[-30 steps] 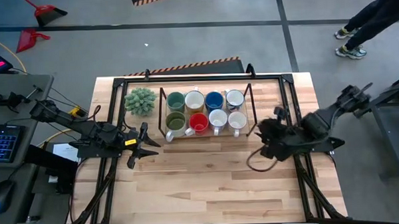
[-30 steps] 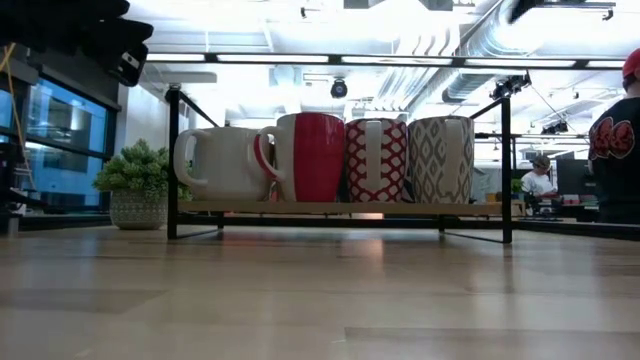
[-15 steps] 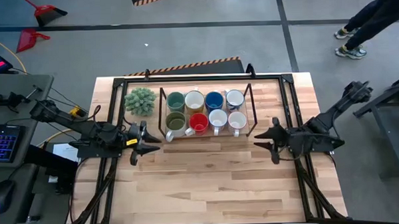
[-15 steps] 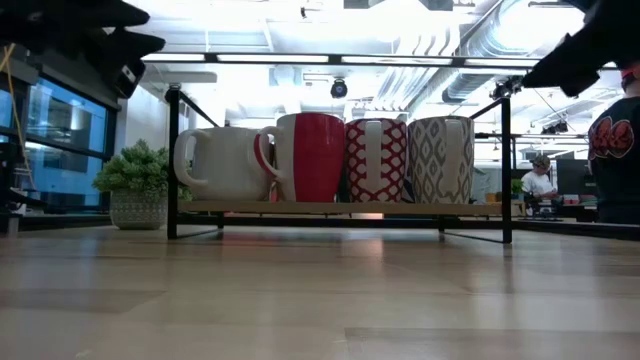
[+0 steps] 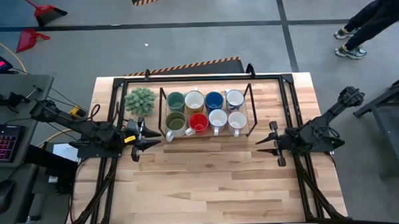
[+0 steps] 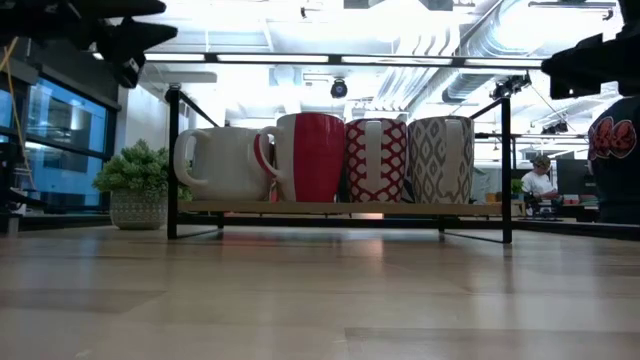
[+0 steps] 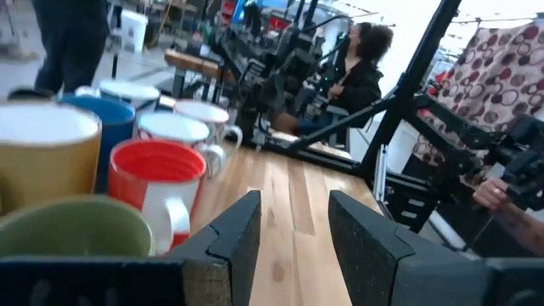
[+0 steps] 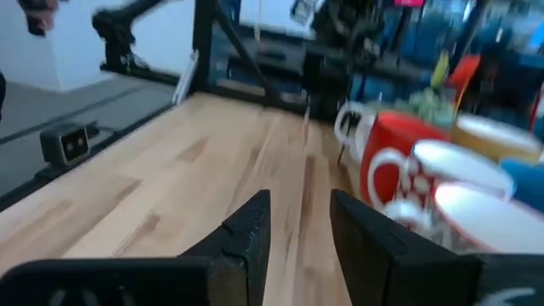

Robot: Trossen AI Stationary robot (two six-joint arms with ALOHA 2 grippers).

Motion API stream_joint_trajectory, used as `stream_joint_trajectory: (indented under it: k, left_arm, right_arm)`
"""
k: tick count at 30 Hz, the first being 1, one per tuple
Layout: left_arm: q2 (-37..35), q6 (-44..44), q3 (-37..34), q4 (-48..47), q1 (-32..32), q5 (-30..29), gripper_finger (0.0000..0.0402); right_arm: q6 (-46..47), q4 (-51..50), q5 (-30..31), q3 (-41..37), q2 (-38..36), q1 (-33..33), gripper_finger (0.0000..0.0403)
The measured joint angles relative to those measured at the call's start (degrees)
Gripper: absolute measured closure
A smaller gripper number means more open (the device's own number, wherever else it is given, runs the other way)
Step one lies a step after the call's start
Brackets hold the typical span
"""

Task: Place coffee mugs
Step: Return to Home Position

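Mugs (image 5: 205, 112) fill the rack (image 5: 254, 111); left gripper (image 5: 146, 136) and right gripper (image 5: 270, 143) flank it, jaws apart, empty. Risk: a wide arm swing clips the rack and topples mugs.

Glossy ceramic mugs (image 5: 206, 110); black metal rack (image 5: 251, 110); wood table (image 5: 209, 185).

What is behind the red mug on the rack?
From above, a cream mug stands directly behind the red mug, in the back row of the rack. At table height the red mug hides it completely, so nothing of it shows there.
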Motion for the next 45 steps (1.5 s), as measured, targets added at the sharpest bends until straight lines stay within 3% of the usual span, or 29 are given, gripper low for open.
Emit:
stream_joint_trajectory:
  k: [4,11,26,31,35,41,45]
  left_arm:
    - [0.0,3.9,0.0,1.2,0.0,-0.1,0.0273]
    - [0.2,4.1,0.0,1.4,0.0,-1.5,0.0273]
    - [0.4,7.1,0.0,1.8,0.0,-4.1,0.0273]
    - [-2.1,9.2,0.1,0.5,0.0,4.3,0.0273]
    - [-6.0,16.3,0.1,-7.8,0.0,13.9,0.0273]
    - [-12.7,20.3,0.1,-13.5,0.0,19.2,0.0273]
    - [-16.9,24.7,0.0,-19.0,0.0,19.6,0.0273]
  right_arm:
    - [-5.1,3.3,-1.7,-3.3,-4.2,-0.6,0.0295]
    - [-5.7,-1.6,-7.3,-3.3,-7.6,-4.9,0.0295]
    - [-2.3,-3.5,-4.5,-3.3,-7.5,-6.8,0.0295]
    - [-2.3,-3.5,-4.6,-3.3,-7.5,-6.8,0.0295]
    - [-2.3,-3.6,-4.6,-3.3,-7.5,-6.8,0.0295]
    - [-2.3,-3.6,-4.7,-3.3,-7.5,-6.8,0.0295]
    - [-2.3,-3.6,-4.7,-3.3,-7.5,-6.8,0.0295]
